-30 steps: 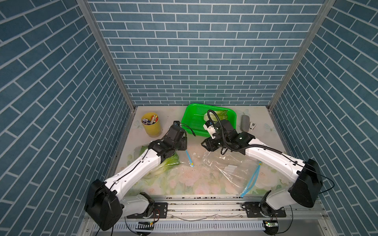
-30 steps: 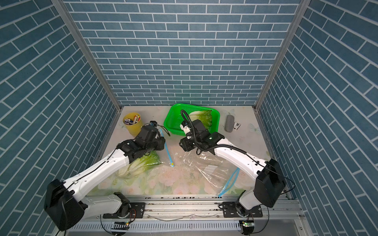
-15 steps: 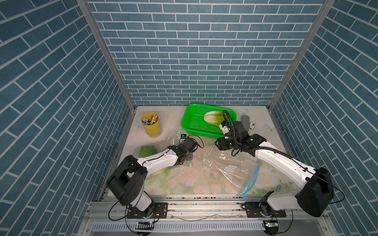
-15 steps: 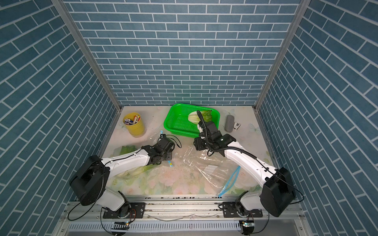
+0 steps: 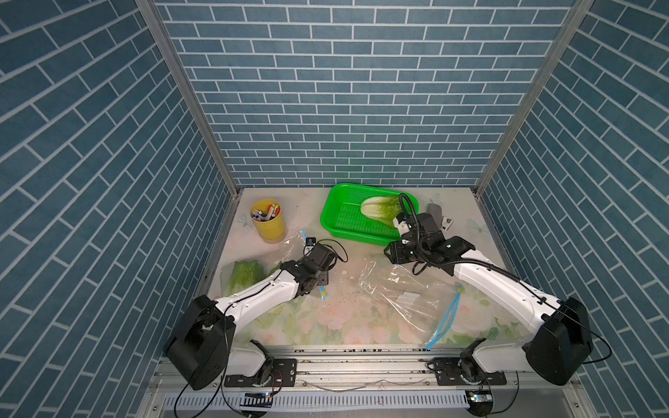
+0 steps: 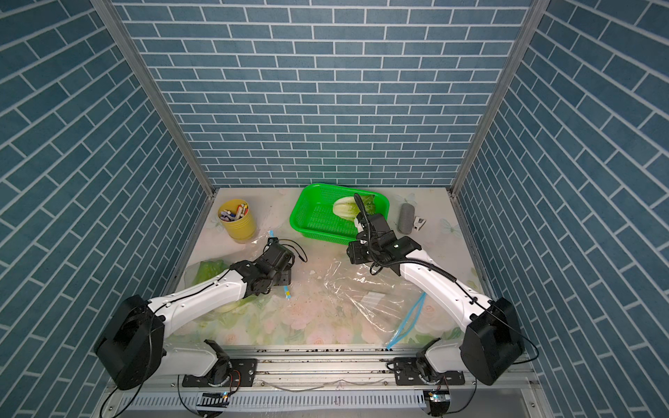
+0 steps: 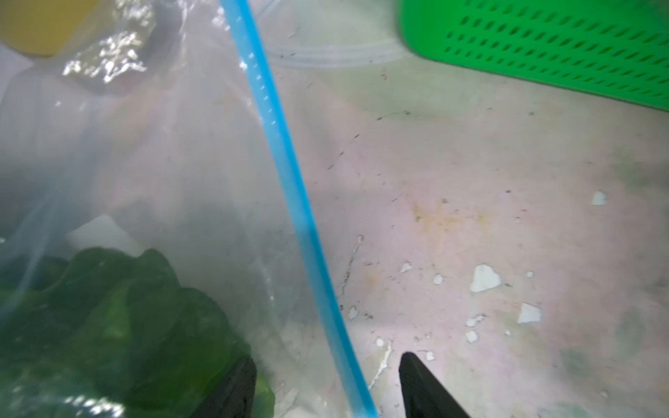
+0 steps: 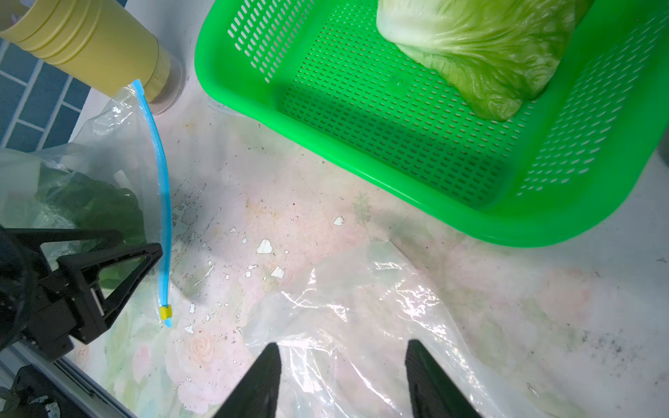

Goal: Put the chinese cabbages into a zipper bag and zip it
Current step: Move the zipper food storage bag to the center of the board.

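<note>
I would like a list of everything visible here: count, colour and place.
basket: one, green, far middle.
chinese cabbage: one, white-green, in basket.
filled zipper bag: one, clear, blue zip, by left arm; cabbages inside, count unclear.
empty zipper bag: one, clear, blue zip, beneath right arm.
cup: one, yellow, far left, holding small items.
cylinder: one, grey, right of basket.
left arm: white, jaws open beside filled bag's zip.
right arm: white, jaws open above empty bag.

Ahead of the right gripper (image 8: 342,343), whose fingers (image 8: 260,383) are matt black plastic, the basket (image 8: 362,152) is glossy perforated green plastic, the empty zipper bag (image 8: 362,318) beneath that gripper crinkled shiny clear film, the tabletop (image 8: 307,202) worn and flaking.
</note>
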### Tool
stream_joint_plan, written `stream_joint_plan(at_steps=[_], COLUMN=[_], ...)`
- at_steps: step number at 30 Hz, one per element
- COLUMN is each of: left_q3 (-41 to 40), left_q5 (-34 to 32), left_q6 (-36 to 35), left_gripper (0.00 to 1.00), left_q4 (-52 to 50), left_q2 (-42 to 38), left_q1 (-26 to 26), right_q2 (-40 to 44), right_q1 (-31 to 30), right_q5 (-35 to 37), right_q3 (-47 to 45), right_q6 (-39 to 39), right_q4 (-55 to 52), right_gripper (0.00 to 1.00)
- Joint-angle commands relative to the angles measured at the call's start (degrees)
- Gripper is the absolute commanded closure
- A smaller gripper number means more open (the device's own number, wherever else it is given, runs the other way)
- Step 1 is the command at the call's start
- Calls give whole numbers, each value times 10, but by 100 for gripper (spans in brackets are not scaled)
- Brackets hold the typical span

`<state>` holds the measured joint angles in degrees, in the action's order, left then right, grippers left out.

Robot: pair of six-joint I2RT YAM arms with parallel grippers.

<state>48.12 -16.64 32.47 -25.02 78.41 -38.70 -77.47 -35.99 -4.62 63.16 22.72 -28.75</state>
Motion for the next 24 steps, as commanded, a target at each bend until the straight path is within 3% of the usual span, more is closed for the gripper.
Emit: stream_joint_plan(at_steps=[1,6,12,16,22,24], left_q3=[67,134,220,249,278,292], left_q5=[46,148,166,170,127,97], left_q6=[-62,-114,-139,-125,-100,-80], left_gripper=[27,24,15,16,27,39], left_q4=[11,79,87,110,118,91], left_q2=[12,79,194,252,313,328], left_q1=[-34,-70,-97,-102,-115,-117], right_q2=[27,48,77,93,113,117], right_q1=[10,25,47,65,84,88], right_q5=[12,16,24,20,12,7], right_q3=[-3,-11,-34,-48,-66,-71], right_q6=[27,37,47,53,57,59], right_q4=[-19,-31,-44,-42,-38,-32], right_gripper=[43,43,44,44,44,44])
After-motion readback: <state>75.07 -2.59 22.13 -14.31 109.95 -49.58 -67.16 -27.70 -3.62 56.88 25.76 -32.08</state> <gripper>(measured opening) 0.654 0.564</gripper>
